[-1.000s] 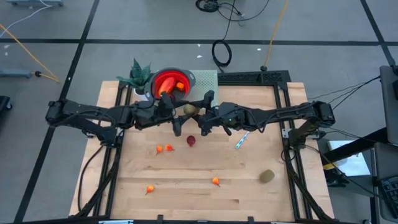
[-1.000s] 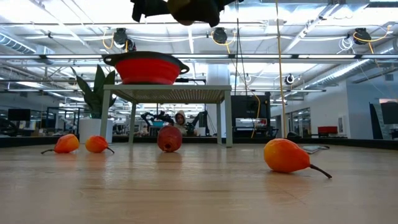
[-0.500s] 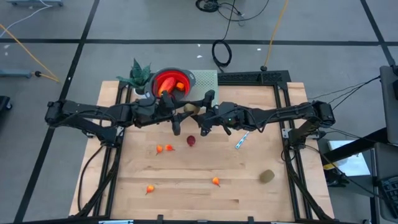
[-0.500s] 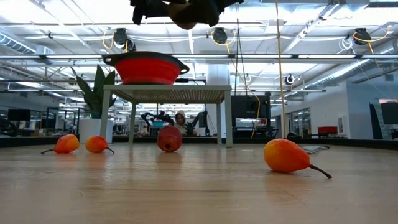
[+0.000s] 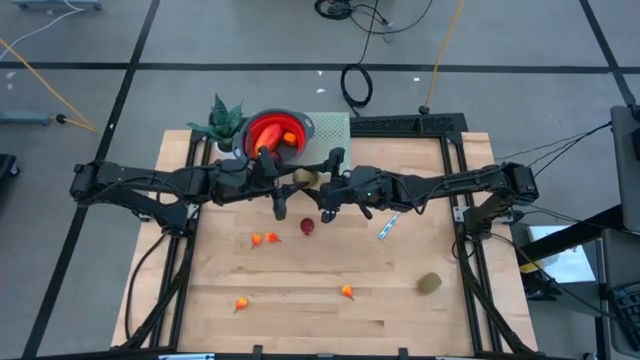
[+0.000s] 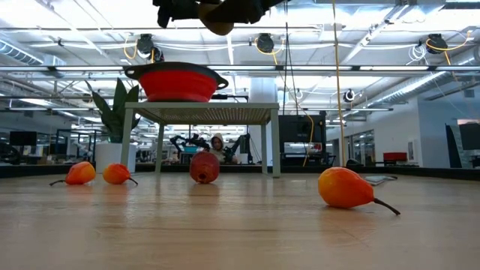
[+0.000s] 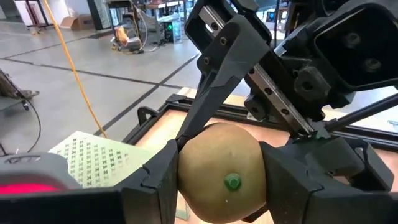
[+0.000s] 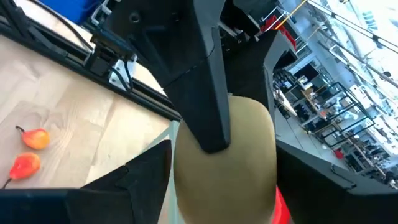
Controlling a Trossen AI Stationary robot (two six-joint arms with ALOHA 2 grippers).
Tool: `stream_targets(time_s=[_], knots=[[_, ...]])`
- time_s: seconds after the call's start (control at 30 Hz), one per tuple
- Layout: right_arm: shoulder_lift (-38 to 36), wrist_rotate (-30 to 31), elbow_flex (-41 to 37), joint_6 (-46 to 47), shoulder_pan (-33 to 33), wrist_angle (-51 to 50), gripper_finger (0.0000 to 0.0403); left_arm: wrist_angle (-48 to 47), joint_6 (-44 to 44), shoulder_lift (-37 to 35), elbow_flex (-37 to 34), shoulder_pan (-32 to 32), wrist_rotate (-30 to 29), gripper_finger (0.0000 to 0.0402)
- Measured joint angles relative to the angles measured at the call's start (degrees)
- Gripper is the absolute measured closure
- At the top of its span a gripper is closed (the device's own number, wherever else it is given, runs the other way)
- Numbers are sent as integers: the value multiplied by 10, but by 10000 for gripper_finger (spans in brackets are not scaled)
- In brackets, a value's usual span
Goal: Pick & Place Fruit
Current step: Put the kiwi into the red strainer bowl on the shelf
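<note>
A brownish-green oval fruit [image 5: 304, 177] hangs in the air between both grippers, over the table's far middle. My left gripper [image 7: 221, 180] is shut on it. My right gripper [image 8: 224, 186] is open, one finger on either side of the same fruit [image 8: 242, 155]. On the table lie a dark red round fruit [image 5: 307, 226], several tiny orange pieces [image 5: 264, 238] and another brownish-green oval [image 5: 429, 283]. The red bowl [image 5: 272, 130] sits on a raised stand [image 6: 199, 114] with orange pieces inside. My left gripper pinches the brownish-green fruit by its two long sides [image 7: 186, 168] between both fingers, coming roughly level from the table's left. The fruit's end with the green dot [image 7: 232, 182] faces the wrist camera. It is lifted clear of the table [image 6: 217, 22].
A slim blue-and-white stick [image 5: 389, 224] lies right of centre. A green plant [image 5: 224, 122] stands beside the bowl at the far left. Two orange pieces [image 5: 240, 303] [image 5: 346, 291] lie toward the near edge. The black frame [image 5: 405, 125] borders the far side.
The held fruit has barely moved, like my left gripper. My right arm has stayed about where it was.
</note>
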Motion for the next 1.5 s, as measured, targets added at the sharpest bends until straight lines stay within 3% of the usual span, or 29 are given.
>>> stream_targets(time_s=[0.1,0.33,0.63,0.73,1.03,1.2,1.4,1.5], knots=[[-1,15,0,3,0,-2,129,-34,-2,-13,-2,1,-24,224],[-2,143,0,-11,5,-8,115,-96,-20,-36,0,0,-73,229],[-2,240,0,12,18,-9,138,-113,18,-87,0,1,-144,229],[-2,266,0,34,21,-11,160,-114,39,-104,0,2,-173,226],[-2,266,0,127,21,-63,259,-113,94,-126,0,29,-236,228],[-1,266,0,163,21,-97,318,-114,101,-124,0,64,-234,222],[-1,264,-1,176,21,-124,388,-114,83,-122,0,111,-179,226],[-1,263,-1,190,20,-138,398,-114,67,-122,0,130,-153,228]])
